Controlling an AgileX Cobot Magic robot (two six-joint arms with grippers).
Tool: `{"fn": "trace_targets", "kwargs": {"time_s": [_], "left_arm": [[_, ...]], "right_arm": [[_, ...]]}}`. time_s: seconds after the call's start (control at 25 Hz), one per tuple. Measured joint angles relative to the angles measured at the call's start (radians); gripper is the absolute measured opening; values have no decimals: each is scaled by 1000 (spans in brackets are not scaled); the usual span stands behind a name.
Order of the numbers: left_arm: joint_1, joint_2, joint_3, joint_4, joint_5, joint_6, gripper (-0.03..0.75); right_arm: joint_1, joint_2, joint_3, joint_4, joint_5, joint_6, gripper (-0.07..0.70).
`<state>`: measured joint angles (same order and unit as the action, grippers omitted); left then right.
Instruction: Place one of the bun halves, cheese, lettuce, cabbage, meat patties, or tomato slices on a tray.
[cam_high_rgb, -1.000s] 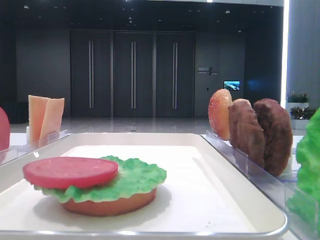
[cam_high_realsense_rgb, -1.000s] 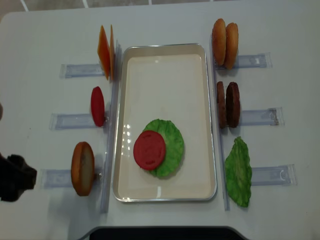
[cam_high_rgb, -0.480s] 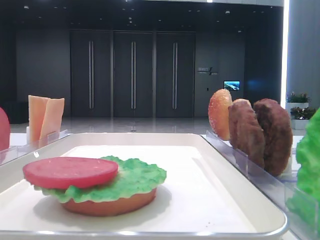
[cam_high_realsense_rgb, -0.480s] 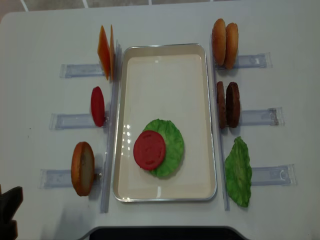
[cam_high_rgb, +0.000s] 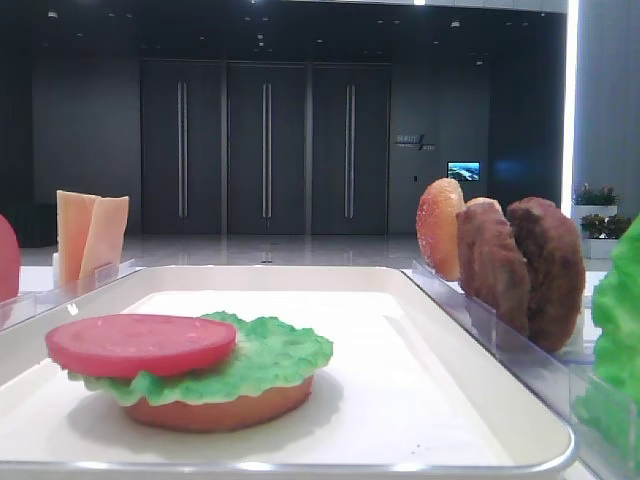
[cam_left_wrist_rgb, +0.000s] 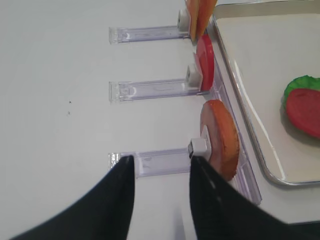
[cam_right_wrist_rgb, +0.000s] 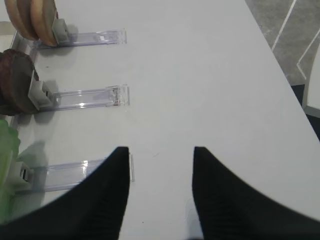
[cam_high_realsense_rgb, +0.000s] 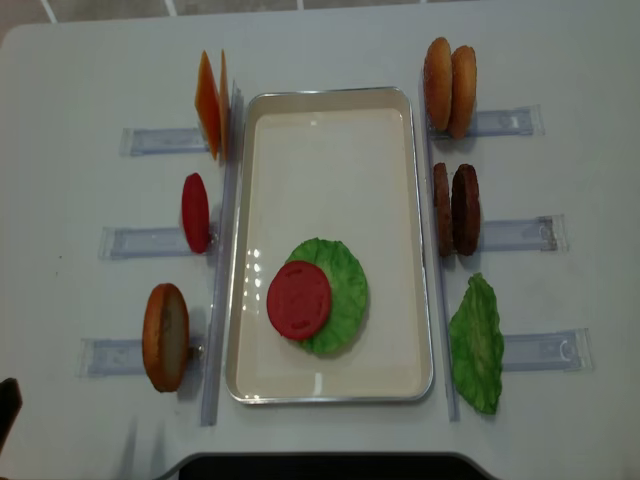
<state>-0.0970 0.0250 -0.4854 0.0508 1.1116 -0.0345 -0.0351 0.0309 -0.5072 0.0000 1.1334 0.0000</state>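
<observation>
A stacked bun, lettuce and tomato on the tray, with both pincers off to the sides and holding nothing.

The left pincer (cam_left_wrist_rgb: 160, 172) has its two fingers spread apart over the white table (cam_high_realsense_rgb: 70, 90). Just ahead of it and a bit to its right, a flat bun half (cam_left_wrist_rgb: 220, 137) stands on edge in a clear holder (cam_left_wrist_rgb: 150, 162). Farther ahead stand a tomato slice (cam_left_wrist_rgb: 205, 55) and the cheese (cam_high_realsense_rgb: 210, 105). To its right lies the white tray (cam_high_realsense_rgb: 330, 385). On the tray a tomato slice (cam_high_realsense_rgb: 299, 299) lies on lettuce (cam_high_realsense_rgb: 345, 290), over a bun half (cam_high_rgb: 215, 410). The right pincer (cam_right_wrist_rgb: 160, 175) is spread too, well to the right of the tray. Ahead of it on its left stand green lettuce (cam_right_wrist_rgb: 7, 150), meat patties (cam_right_wrist_rgb: 15, 80) and bun halves (cam_right_wrist_rgb: 35, 17).
</observation>
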Motion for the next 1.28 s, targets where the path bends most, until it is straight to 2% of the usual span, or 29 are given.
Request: {"fn": "trace_targets", "kwargs": {"time_s": [1.28], "left_arm": [[0, -40, 9, 1, -2, 0, 282]], "right_arm": [[0, 0, 0, 0, 0, 0, 290]]}}
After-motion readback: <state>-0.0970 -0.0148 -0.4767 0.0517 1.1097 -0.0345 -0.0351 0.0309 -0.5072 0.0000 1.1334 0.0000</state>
